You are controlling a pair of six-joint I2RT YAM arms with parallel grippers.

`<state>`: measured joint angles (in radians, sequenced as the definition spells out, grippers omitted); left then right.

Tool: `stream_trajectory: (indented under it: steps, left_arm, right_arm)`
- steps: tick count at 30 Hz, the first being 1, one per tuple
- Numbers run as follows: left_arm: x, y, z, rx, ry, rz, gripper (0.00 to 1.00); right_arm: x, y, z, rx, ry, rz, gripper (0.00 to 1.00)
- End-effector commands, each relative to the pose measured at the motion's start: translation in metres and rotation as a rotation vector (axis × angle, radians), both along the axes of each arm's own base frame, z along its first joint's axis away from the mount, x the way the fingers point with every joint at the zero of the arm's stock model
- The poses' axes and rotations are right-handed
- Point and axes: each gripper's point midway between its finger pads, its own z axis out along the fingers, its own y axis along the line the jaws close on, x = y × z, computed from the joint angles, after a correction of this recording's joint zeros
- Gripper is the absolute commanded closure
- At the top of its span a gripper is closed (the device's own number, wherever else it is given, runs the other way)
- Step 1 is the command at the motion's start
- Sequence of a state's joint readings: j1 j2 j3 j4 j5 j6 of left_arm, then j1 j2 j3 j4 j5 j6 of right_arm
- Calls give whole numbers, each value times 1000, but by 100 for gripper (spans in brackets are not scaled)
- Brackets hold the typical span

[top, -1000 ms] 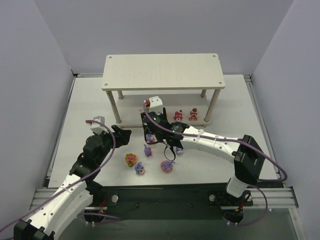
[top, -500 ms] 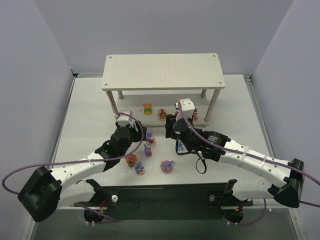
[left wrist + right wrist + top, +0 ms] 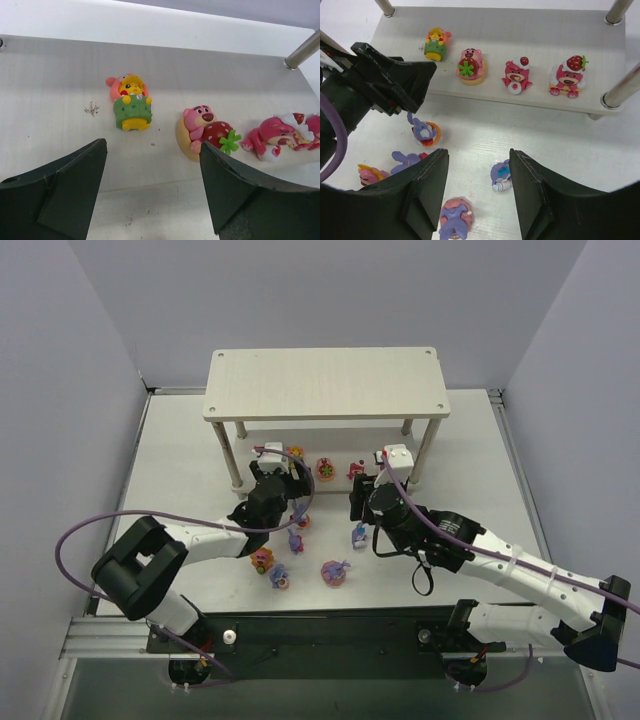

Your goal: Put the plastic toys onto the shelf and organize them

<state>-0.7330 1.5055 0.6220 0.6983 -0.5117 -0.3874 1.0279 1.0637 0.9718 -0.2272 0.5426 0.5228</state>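
**Top view:** My left jaws stood at the front edge of the shelf [image 3: 325, 383], spread wide and holding nothing. My right jaws hung just to their right, off the same edge, likewise apart and empty. A second earlier the left arm had been well short of the shelf. The right arm had then lain across the left half of the lower tier [image 3: 345, 443], where only two red toys showed. With both arms shifted, a yellow figure in green [image 3: 296, 453] and a strawberry bear [image 3: 325, 469] showed there too.

**Left wrist view:** Between my open jaws the yellow figure in green lay on its back on the lower tier. The strawberry bear sat to its right, and a pink bear [image 3: 272, 140] lay beyond that. Nothing was in my grasp.

**Right wrist view:** Four plastic toys sat in a row along the lower tier. In front of the shelf, on the worktop [image 3: 560, 145], the purple bunnies [image 3: 424, 132] and one pink-and-yellow round toy [image 3: 367, 174] lay scattered. By my reckoning the round ones were nearly all shelved, and every bunny was yet to go up.
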Motion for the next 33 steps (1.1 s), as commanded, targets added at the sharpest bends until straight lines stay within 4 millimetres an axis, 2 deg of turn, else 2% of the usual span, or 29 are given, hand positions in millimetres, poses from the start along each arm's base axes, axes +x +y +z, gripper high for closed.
stream_trajectory:
  steps: [1,5,9,24,33]
  left_arm:
    - [25,-6,32,-79,-104,47,15]
    - [38,-1,23,-108,-93,81,14]
    - [47,2,4,-120,-63,89,15]
    - [64,-9,-25,-133,-34,16,15]
    - [69,-9,-42,-135,28,6,39]
  right_arm:
    - [1,-18,-2,-17,-6,-46,48]
    - [3,-21,-6,-20,2,-52,48]
    - [4,-22,-11,-19,17,-56,48]
    - [10,-25,-23,-30,44,-79,48]
    - [12,-27,-23,-28,44,-87,48]
